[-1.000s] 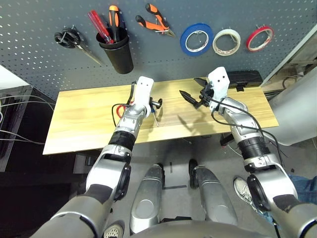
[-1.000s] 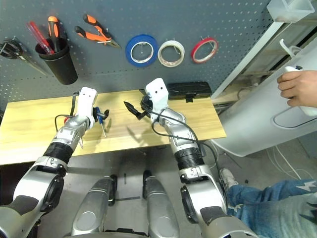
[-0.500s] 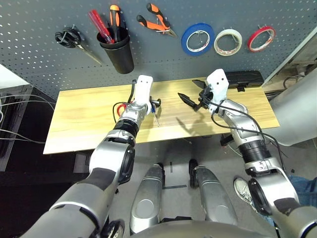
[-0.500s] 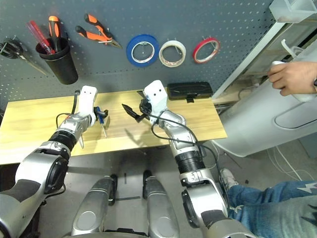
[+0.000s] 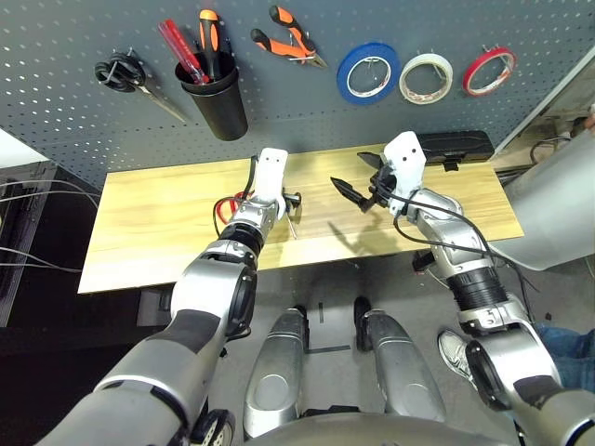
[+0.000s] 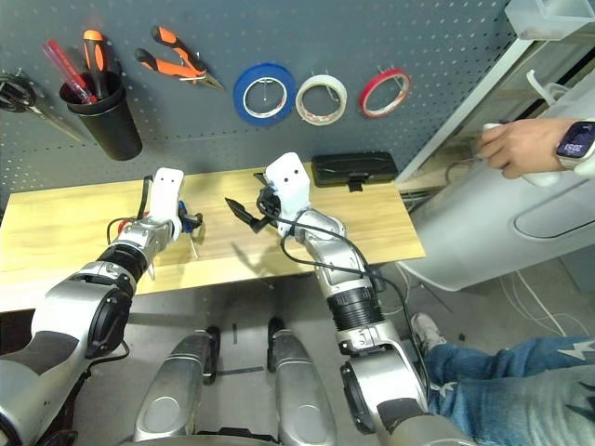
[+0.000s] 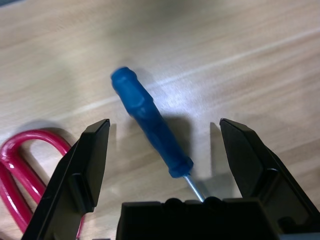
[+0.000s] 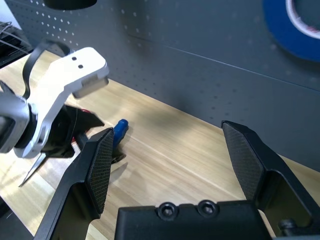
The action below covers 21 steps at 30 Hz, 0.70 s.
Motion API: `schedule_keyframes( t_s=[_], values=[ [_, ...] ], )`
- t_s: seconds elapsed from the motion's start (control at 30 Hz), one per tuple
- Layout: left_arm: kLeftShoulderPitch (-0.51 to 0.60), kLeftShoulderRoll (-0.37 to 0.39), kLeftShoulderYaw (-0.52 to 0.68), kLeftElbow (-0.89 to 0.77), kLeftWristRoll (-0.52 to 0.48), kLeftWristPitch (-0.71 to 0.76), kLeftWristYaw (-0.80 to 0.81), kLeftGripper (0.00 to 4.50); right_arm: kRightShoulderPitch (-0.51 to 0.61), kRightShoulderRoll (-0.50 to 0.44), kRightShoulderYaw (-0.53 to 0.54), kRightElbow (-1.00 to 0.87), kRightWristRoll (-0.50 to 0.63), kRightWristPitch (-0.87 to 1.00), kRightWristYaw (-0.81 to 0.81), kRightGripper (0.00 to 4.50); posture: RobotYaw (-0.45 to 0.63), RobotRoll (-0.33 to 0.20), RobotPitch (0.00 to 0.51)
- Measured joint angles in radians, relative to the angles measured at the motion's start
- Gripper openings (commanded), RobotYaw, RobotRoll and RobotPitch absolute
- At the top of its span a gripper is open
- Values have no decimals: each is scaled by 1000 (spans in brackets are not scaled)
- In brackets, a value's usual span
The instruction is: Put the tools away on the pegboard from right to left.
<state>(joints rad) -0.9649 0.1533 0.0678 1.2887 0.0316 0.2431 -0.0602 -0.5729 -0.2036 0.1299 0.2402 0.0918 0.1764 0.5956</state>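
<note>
Now straddling the small blue-handled screwdriver (image 7: 150, 127) with the left pincer (image 7: 167, 165), jaws spread as wide as they go and gripping nothing. Lying flat on the wooden desk (image 5: 158, 218), handle between the two black fingers (image 7: 85, 170), metal shaft running back under the wrist. Resting just beside it, toward nine o'clock in the head view, the red-handled scissors (image 5: 226, 206), also on the desk.

Hovering above the desk at about two o'clock from the screwdriver, the right pincer (image 5: 358, 190), likewise fully open and empty, pointing across toward the left one.

Already hanging on the pegboard (image 5: 74, 37): the blue tape ring (image 5: 368, 72) and, toward its ten o'clock, the orange-and-black-handled pliers (image 5: 284, 37). Working right to left, so judging the screwdriver to be the tool in hand, probably bound for the black cup (image 5: 216, 98) at eleven o'clock from it.

For doing it well: sinking a little further until the fingertips are flanking the thick middle of the handle, not the narrow neck near the shaft. Centring first, since the handle lies skewed between the fingers and closing off-centre risks rolling it sideways. Keeping the near finger off the scissor loop. Closing slowly, then lifting straight up before swinging toward the cup.
</note>
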Motion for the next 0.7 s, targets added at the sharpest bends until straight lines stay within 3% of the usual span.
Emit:
schedule_keyframes(
  t_s=[0.47,0.6,0.7],
  values=[
    [31,-17,27,7,-2,1,5,4500,88,-12,7,-183,7,119,-26,4456,-121,0,353],
    [33,-14,51,7,-17,5,11,3608,98,-7,12,-219,8,144,-31,4500,-126,0,359],
    [40,-12,68,6,-25,7,20,2647,101,-7,15,-230,10,156,-31,4500,-125,0,359]
  ],
)
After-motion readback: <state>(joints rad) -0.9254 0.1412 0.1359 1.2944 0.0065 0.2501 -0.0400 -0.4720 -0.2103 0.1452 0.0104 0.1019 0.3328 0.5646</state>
